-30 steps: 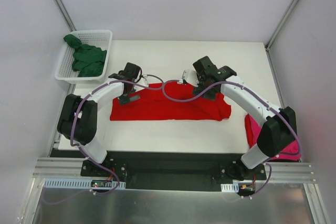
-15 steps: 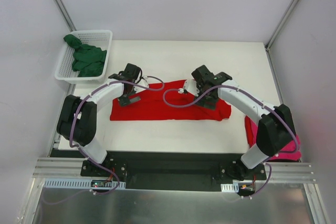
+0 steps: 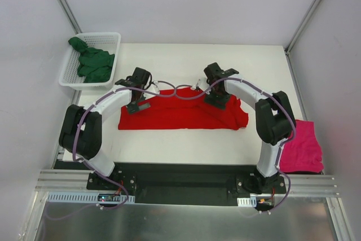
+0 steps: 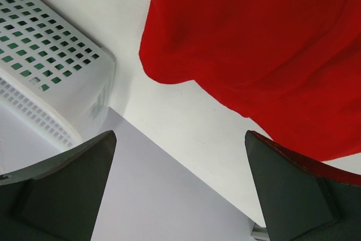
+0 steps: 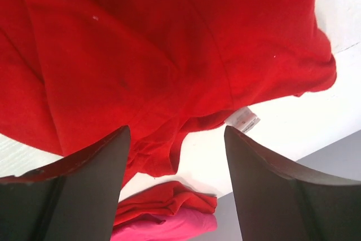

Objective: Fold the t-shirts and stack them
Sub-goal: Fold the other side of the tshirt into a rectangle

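Observation:
A bright red t-shirt (image 3: 180,114) lies spread in a wide band across the middle of the table, and it fills the upper part of the right wrist view (image 5: 169,49). My left gripper (image 3: 138,104) hovers open over its far left corner, which shows as red cloth (image 4: 271,43) beyond empty jaws (image 4: 180,184). My right gripper (image 3: 216,99) stands open above the shirt's right part, with nothing between its fingers (image 5: 177,179). A magenta-pink t-shirt (image 3: 302,152) lies at the table's near right edge (image 5: 169,228). A dark green t-shirt (image 3: 93,64) sits bunched in the basket.
The white mesh basket (image 3: 107,40) stands at the far left corner, and its wall shows close by in the left wrist view (image 4: 51,77). A white care label (image 5: 243,120) sticks out from the red shirt's edge. The bare table (image 3: 186,60) stretches behind the shirt.
The right arm has folded its elbow in toward the far side, uncovering the pink t-shirt, and its gripper has shifted slightly left over the red shirt. The left arm has barely moved.

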Motion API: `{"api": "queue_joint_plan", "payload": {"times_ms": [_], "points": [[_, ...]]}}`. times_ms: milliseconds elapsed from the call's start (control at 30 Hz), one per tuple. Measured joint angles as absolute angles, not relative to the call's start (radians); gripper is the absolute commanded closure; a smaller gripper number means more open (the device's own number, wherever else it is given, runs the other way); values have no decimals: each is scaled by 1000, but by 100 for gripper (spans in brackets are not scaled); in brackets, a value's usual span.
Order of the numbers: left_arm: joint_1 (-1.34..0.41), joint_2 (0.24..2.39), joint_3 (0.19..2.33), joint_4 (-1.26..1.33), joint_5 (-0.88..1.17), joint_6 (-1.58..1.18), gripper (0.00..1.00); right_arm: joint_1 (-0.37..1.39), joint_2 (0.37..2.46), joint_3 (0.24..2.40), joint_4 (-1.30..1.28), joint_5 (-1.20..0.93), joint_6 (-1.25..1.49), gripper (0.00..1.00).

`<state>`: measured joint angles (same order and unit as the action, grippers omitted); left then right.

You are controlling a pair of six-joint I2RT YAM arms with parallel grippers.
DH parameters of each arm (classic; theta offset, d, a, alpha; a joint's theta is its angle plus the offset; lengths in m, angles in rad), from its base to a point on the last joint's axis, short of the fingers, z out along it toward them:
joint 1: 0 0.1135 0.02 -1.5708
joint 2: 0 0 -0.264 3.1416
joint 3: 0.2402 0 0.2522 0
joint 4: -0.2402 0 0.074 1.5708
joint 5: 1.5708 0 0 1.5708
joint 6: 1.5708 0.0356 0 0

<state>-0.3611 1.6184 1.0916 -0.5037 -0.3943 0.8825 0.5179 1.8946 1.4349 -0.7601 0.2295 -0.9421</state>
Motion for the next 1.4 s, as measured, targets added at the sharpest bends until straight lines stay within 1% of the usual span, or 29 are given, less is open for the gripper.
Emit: {"api": "queue_joint_plan", "payload": {"times_ms": [100, 333, 567, 633, 733, 767, 800, 867, 900, 933, 967, 1100, 1167, 1233, 1400], "points": [[-361, 1595, 1091, -506, -395, 886, 1, 515, 1916, 1462, -757, 222, -942, 36], [-361, 1577, 1091, -506, -403, 890, 1, 513, 1958, 1509, -775, 179, -942, 37], [-361, 1577, 1091, -507, -404, 890, 1, 506, 1962, 1510, -794, 180, -944, 38], [-361, 1577, 1091, -508, -405, 890, 1, 500, 1966, 1510, -798, 183, -944, 41], [-361, 1577, 1088, -506, -410, 891, 1, 487, 1982, 1511, -802, 188, -947, 43], [-360, 1577, 1084, -506, -413, 893, 1, 484, 1988, 1511, -804, 189, -947, 45], [-358, 1577, 1081, -508, -415, 894, 1, 480, 1995, 1511, -807, 189, -947, 50], [-349, 1577, 1080, -514, -423, 894, 1, 475, 2006, 1511, -812, 189, -950, 54], [-344, 1576, 1080, -513, -424, 894, 1, 473, 2010, 1511, -814, 189, -951, 65], [-333, 1576, 1080, -512, -426, 894, 1, 472, 2013, 1511, -817, 187, -951, 70], [-317, 1576, 1080, -512, -429, 894, 1, 471, 2014, 1511, -820, 186, -953, 77], [-247, 1576, 1084, -514, -436, 901, 1, 471, 2016, 1522, -829, 175, -952, 83], [-223, 1576, 1089, -514, -444, 904, 1, 471, 2016, 1533, -834, 168, -951, 90], [-214, 1575, 1093, -512, -453, 906, 1, 471, 2016, 1545, -841, 162, -951, 95], [-215, 1574, 1093, -513, -455, 908, 1, 474, 2016, 1577, -868, 133, -943, 99]]}}
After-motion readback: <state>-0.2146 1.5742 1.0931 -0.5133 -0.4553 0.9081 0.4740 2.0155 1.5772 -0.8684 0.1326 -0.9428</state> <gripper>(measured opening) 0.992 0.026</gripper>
